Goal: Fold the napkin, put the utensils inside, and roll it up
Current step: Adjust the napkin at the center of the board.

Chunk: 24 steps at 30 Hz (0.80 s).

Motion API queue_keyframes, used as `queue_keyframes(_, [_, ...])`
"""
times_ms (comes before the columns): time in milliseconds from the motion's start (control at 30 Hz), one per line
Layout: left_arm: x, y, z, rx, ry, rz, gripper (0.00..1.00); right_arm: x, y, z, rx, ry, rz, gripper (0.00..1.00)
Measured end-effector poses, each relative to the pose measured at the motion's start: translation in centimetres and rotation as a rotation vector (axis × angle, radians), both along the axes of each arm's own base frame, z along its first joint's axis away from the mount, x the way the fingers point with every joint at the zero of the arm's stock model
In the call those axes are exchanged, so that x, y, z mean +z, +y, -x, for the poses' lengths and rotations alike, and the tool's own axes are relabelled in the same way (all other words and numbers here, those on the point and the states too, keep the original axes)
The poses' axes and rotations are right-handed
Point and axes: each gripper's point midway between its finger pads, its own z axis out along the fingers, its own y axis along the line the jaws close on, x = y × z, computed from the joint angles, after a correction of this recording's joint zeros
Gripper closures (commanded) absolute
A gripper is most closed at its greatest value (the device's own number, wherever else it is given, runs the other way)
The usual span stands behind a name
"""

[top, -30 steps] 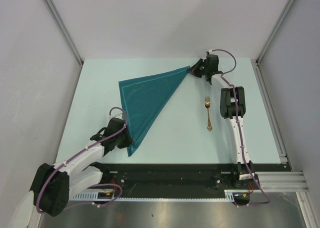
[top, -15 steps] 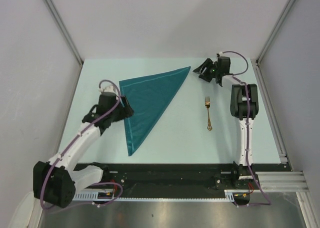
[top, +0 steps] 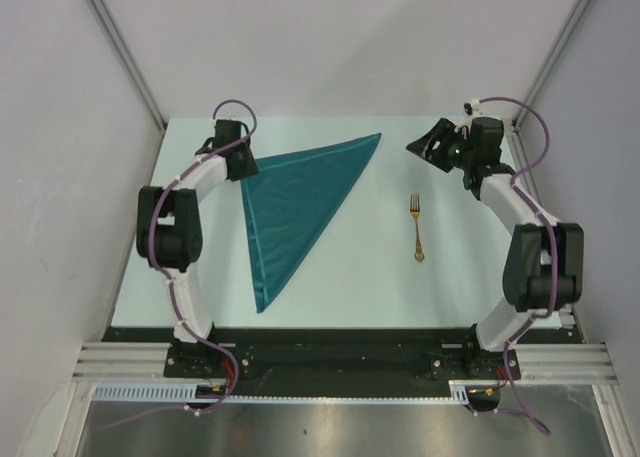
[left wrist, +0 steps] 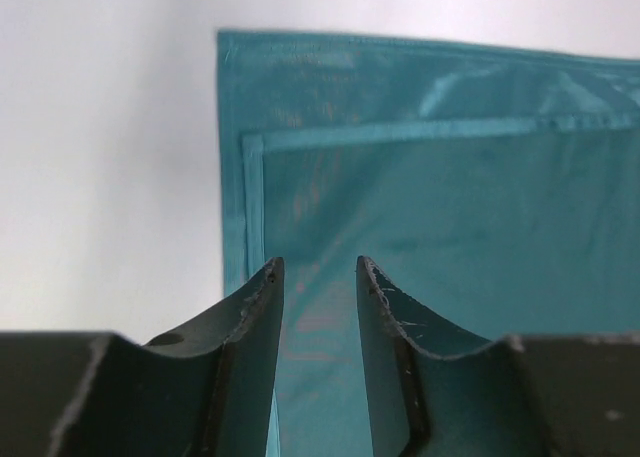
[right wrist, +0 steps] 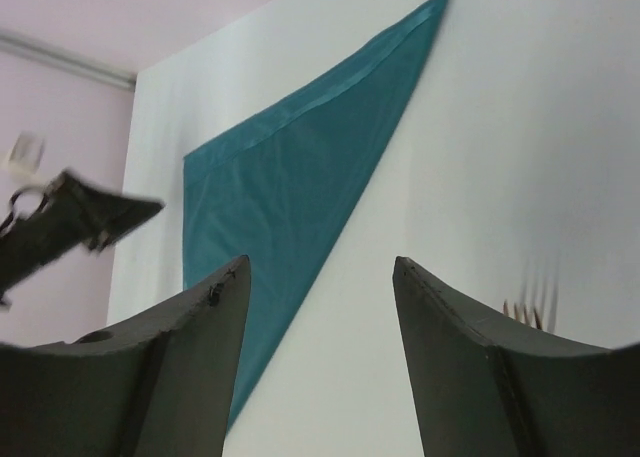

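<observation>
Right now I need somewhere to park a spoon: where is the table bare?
Free: the strip between napkin and fork, the near band before both, and right of the fork. Crowded: the far corners, at the left fingers and right fingers.

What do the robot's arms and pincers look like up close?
The left arm and right arm match: white segments, chunky black joints, and a purple cable looped along each. The left gripper and right gripper each have two dark, curved, pointed fingers, lightly scratched.
</observation>
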Motion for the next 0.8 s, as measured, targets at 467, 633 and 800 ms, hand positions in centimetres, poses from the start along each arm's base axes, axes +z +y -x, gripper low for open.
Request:
queue_keyframes(467, [-3.5, 2.8, -5.2, 0.01, 0.047, -0.049, 0.63, 2.3, -0.6, 12.2, 0.033, 0.005, 0.117, 0.38])
queue_keyframes(633, [-4.9, 3.6, -5.1, 0.02, 0.088, -0.044, 0.63, 2.4, -1.0, 14.2, 0.033, 0.022, 0.146, 0.38])
queue_keyframes(800, [-5.6, 3.2, -5.8, 0.005, 0.114, -0.026, 0.64, 2.3, -1.1, 15.2, 0.037, 0.035, 0.156, 0.38])
